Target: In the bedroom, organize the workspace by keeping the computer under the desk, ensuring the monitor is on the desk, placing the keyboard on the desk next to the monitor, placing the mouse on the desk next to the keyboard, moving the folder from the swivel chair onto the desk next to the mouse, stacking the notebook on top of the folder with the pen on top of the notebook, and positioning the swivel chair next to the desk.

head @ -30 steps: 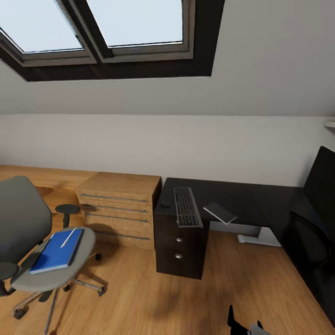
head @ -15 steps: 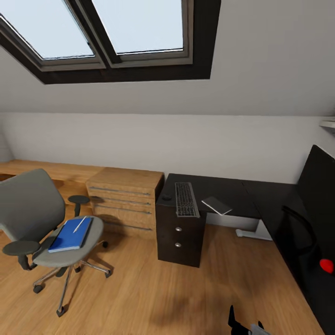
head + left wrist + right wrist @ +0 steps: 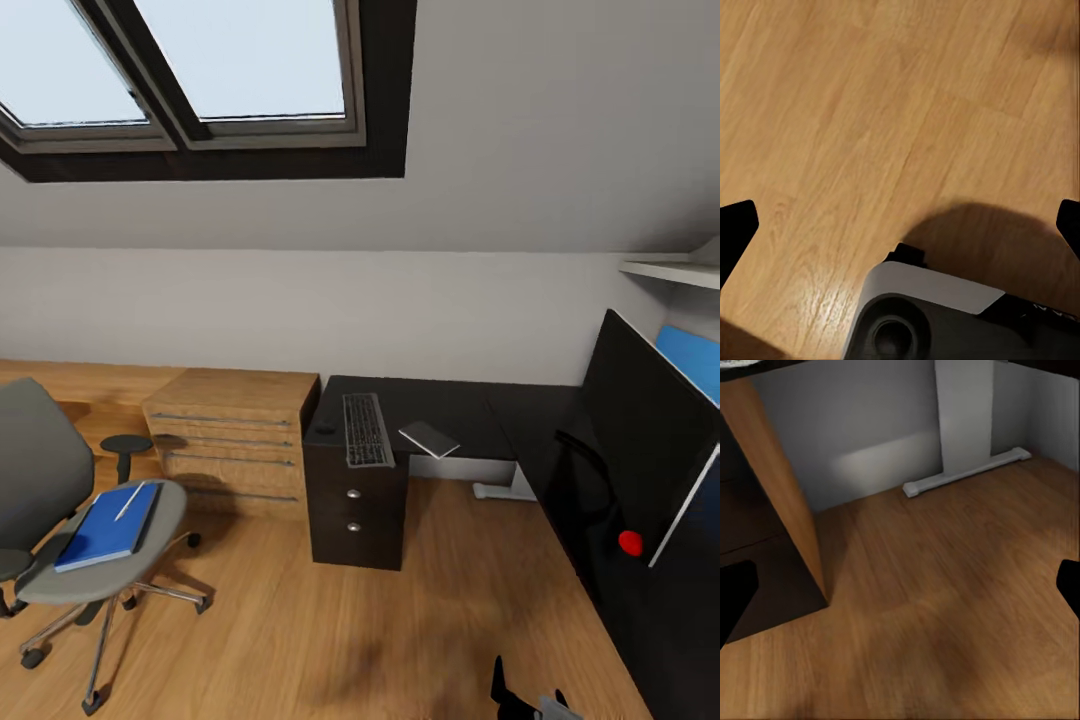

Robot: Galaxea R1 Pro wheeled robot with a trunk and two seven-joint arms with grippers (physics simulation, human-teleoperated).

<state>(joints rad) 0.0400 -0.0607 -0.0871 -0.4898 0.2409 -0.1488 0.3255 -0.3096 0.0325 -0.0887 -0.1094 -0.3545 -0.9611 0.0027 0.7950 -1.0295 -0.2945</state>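
Note:
The swivel chair (image 3: 40,480) stands at the left on the wood floor, apart from the desk (image 3: 470,410). The blue folder (image 3: 105,525) lies on its seat with the pen (image 3: 128,500) on top. On the black desk top lie the mouse (image 3: 322,430), the keyboard (image 3: 365,430) and the notebook (image 3: 430,438), whose corner overhangs the front edge. The monitor (image 3: 650,430) stands on the desk's right wing. The computer is out of view. My left gripper (image 3: 900,225) is open above bare floor. My right gripper (image 3: 900,589) is open, well above the floor and facing under the desk.
A light-wood drawer cabinet (image 3: 230,440) stands between chair and desk. The desk's dark drawer unit (image 3: 355,510) sits under the keyboard. A white desk foot (image 3: 967,472) lies ahead of the right gripper. Sloped ceiling with skylight (image 3: 200,70) overhead; a white shelf (image 3: 680,272) on the right.
The whole head picture has shifted left, so the camera has turned right. More of the monitor shows now. Chair, folder, keyboard and notebook keep their places.

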